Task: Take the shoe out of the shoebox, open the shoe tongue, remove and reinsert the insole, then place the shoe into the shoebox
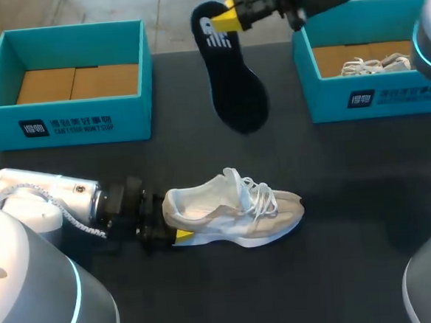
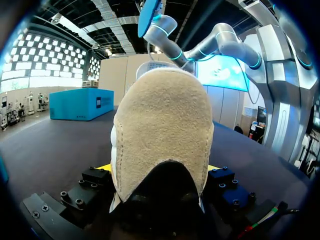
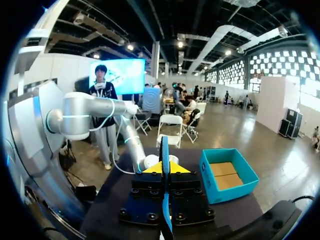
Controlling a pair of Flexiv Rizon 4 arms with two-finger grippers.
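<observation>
L gripper (image 1: 169,222): fingers clamp heel of white-and-beige lace-up shoe (image 1: 237,208), toe pointing right, on dark table (image 1: 341,271). Beyond shoe: black foam insole (image 1: 234,86), printed end pinched in R gripper (image 1: 226,20). Far left of shoe: teal cardboard shoebox (image 1: 65,126). Far right: second teal shoebox (image 1: 378,100) w/ another white shoe (image 1: 375,65) inside.

Your left arm (image 1: 44,199) is a silver-white cylinder, with a white braided cable (image 1: 71,216) looping just behind the left pincer (image 1: 169,218). Cyan light rings (image 1: 75,286) band the fat joints. The left pincer and the right pincer (image 3: 165,167) are black blocks studded with socket screws (image 3: 147,216) and tipped in yellow wedges.
</observation>
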